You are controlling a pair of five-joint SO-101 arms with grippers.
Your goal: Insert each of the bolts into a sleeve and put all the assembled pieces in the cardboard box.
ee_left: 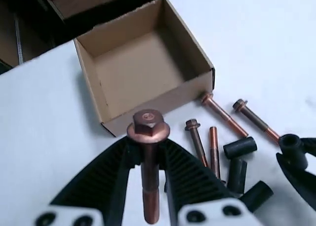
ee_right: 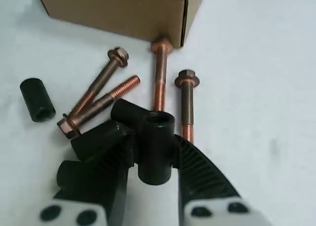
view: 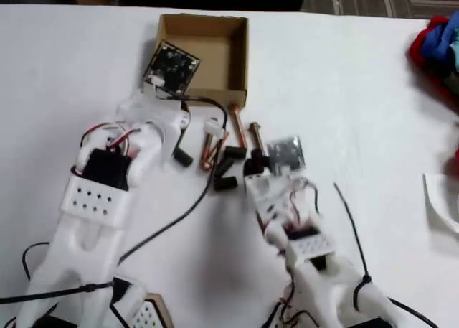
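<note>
Left gripper (ee_left: pixel 149 148) is shut down to a narrow gap on a copper bolt (ee_left: pixel 148 128), held upright w/ hex head on top, just in front of the cardboard box (ee_left: pixel 158 100). Box sits open side up on the white table (ee_left: pixel 256 38). Right gripper (ee_right: pixel 155 146) is pinched the same way on a black sleeve (ee_right: pixel 157 132), upright w/ bore facing up, over the parts pile. Four loose bolts (ee_right: pixel 159 72) lie flat on the table btwn box and right gripper: two side by side w/ heads at opposite ends, one w/ head right at the box corner, one just beside that. A lone sleeve (ee_right: pixel 37 100) lies apart from the pile. Approx. three more sleeves (ee_left: pixel 240 148) lie near the bolt tips, close to the right gripper. In the high view both arms angle in toward the box, w/ the left gripper nearer to it.
</note>
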